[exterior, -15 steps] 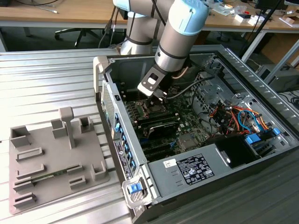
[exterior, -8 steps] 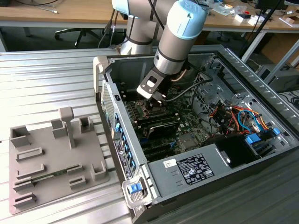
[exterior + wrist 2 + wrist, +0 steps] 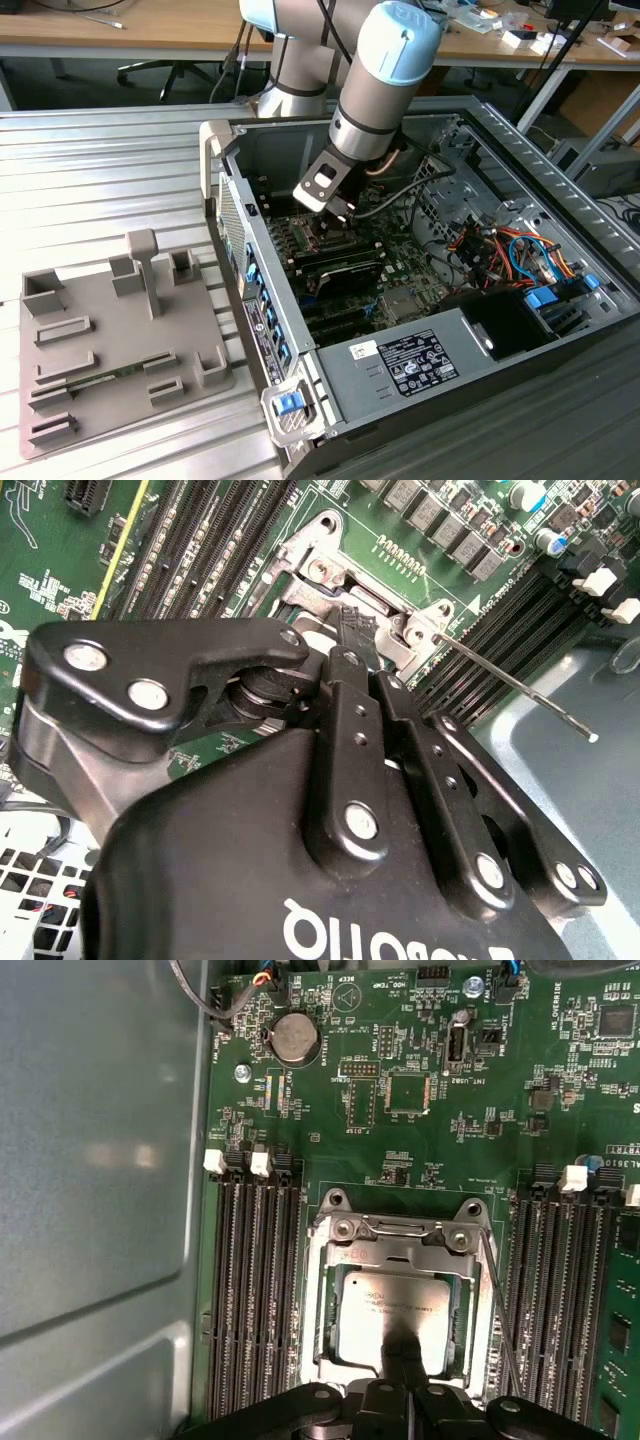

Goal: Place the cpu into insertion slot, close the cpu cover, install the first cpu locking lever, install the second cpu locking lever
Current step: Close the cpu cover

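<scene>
Inside the computer case (image 3: pixel 285 150), mid-frame: gripper (image 3: pixel 344 212) over the cpu (image 3: pixel 385 1305)

The cpu lies flat in the insertion slot (image 3: pixel 333 1203), grey top showing through the window of the cpu cover (image 3: pixel 400 1257), which lies down around it. The gripper's fingers (image 3: pixel 400 1352) are pressed together on nothing, tip at the chip's edge; contact cannot be told. A thin wire lever (image 3: pixel 520 690) juts free beside the slot. Black memory slots (image 3: pixel 250 1300) flank it.

Cpu (image 3: pixel 385 1305) dull silver-grey; cpu cover (image 3: pixel 400 1256) silver; board (image 3: pixel 320 1110) green w/ white print; memory slots (image 3: pixel 250 1300) black; gripper (image 3: pixel 403 1352) black; arm (image 3: pixel 372 110) grey w/ light-blue caps.
</scene>
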Motion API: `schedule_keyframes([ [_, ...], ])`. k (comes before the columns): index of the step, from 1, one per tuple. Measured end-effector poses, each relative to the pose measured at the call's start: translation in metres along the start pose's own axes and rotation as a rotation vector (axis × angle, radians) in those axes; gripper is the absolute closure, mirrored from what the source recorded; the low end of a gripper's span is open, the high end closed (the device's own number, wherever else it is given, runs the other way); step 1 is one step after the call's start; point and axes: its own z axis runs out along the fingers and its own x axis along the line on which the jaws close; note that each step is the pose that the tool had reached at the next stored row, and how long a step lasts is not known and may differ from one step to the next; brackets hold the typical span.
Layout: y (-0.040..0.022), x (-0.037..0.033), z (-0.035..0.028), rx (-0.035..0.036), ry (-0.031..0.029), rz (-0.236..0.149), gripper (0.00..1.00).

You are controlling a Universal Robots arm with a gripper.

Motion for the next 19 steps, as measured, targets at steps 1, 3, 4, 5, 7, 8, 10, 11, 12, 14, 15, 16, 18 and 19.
schedule_keyframes([
  [1, 0.0000, 0.0000, 0.0001, 0.0000, 0.0000, 0.000, 0.89],
  [3, 0.0002, 0.0002, -0.0015, -0.0004, 0.0005, 0.000, 0.89],
  [4, 0.0007, 0.0002, -0.0020, -0.0003, 0.0004, 0.000, 0.89],
  [5, 0.0017, 0.0001, -0.0024, -0.0003, 0.0004, 0.000, 0.89],
  [7, 0.0048, -0.0001, -0.0033, -0.0001, 0.0002, 0.000, 0.89],
  [8, 0.0079, -0.0003, -0.0042, 0.0002, 0.0001, 0.000, 0.89],
  [10, 0.0121, -0.0005, -0.0064, 0.0004, 0.0002, 0.000, 0.89],
  [11, 0.0163, -0.0006, -0.0100, 0.0014, 0.0003, 0.000, 0.89],
  [12, 0.0180, -0.0005, -0.0122, 0.0017, 0.0004, 0.000, 0.89],
  [14, 0.0194, -0.0002, -0.0181, 0.0026, 0.0005, 0.000, 0.89],
  [15, 0.0193, -0.0001, -0.0208, 0.0026, 0.0006, 0.000, 0.89],
  [16, 0.0193, 0.0000, -0.0221, 0.0028, 0.0006, 0.000, 0.89],
  [18, 0.0194, 0.0000, -0.0222, 0.0026, 0.0011, 0.000, 0.89],
  [19, 0.0194, 0.0001, -0.0222, 0.0026, 0.0011, 0.000, 0.89],
])
